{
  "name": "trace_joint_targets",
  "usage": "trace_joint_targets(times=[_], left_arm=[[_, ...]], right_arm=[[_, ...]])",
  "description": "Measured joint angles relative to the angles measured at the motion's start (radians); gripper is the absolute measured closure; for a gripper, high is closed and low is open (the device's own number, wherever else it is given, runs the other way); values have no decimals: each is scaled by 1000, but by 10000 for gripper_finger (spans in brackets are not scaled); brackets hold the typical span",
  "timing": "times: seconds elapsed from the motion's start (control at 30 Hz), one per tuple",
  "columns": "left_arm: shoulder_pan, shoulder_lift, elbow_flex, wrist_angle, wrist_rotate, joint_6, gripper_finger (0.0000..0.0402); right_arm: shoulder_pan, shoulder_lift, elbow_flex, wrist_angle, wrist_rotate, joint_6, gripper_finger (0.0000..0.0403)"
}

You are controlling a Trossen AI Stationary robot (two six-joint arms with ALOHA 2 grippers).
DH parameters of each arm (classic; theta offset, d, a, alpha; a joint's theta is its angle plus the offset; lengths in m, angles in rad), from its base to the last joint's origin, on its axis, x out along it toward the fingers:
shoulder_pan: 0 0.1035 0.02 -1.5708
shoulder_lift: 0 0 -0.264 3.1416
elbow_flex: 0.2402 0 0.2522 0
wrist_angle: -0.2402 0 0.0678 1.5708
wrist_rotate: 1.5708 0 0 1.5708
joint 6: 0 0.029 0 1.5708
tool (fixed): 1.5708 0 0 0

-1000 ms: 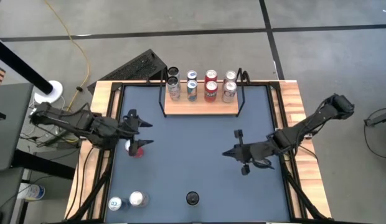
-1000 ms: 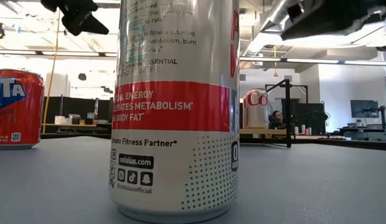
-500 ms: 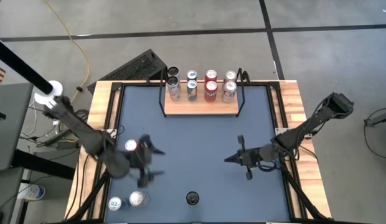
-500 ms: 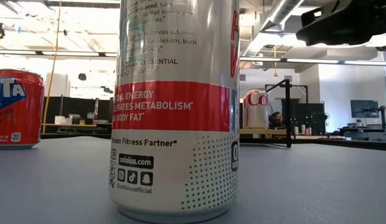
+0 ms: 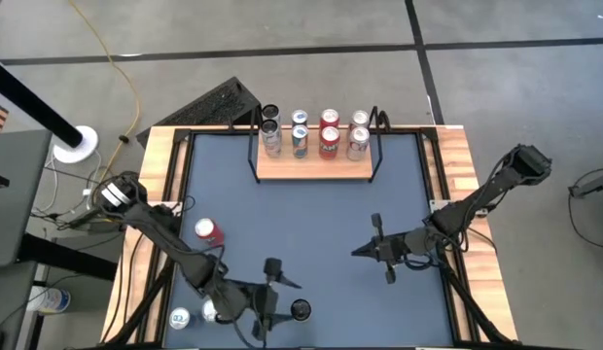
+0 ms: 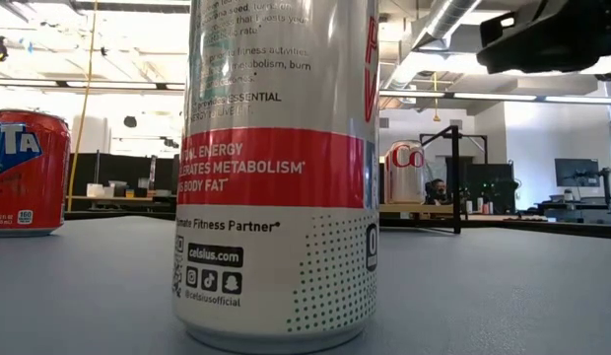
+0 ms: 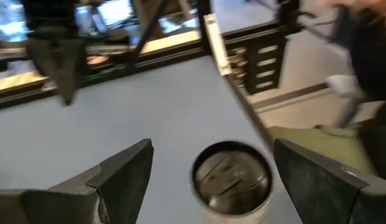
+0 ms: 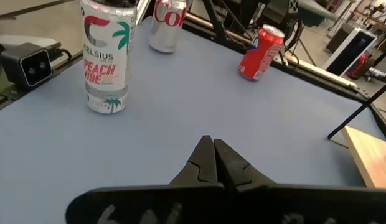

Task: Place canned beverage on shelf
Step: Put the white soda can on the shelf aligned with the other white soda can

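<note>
Left gripper [image 5: 274, 292] is down at the near edge of the table, fingers spread wide, with the tall Celsius can [image 5: 301, 310] just ahead of it. In the left wrist view that can's dark top [image 7: 232, 177] sits between the 2 wide-apart fingers [image 7: 121, 177], not touched by either. The low camera is filled by the same can [image 6: 278, 168], standing upright on the blue mat. Right gripper [image 5: 372, 239] hangs over the right half of the table, fingers pressed together and holding nothing. A red can [image 5: 208, 232] stands on the left side. The shelf [image 5: 314, 165] at the far edge carries 2 rows of cans [image 5: 329, 142] between its black wire ends
</note>
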Motion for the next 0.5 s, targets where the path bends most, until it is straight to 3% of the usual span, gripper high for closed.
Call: trace_joint_targets(times=[0.17, 0.5], left_arm=[[21, 3, 0, 59, 146, -6, 79], [40, 93, 0, 215, 192, -8, 79]], right_arm=[[0, 0, 0, -16, 0, 4, 403], [0, 0, 0, -17, -2, 17, 403]])
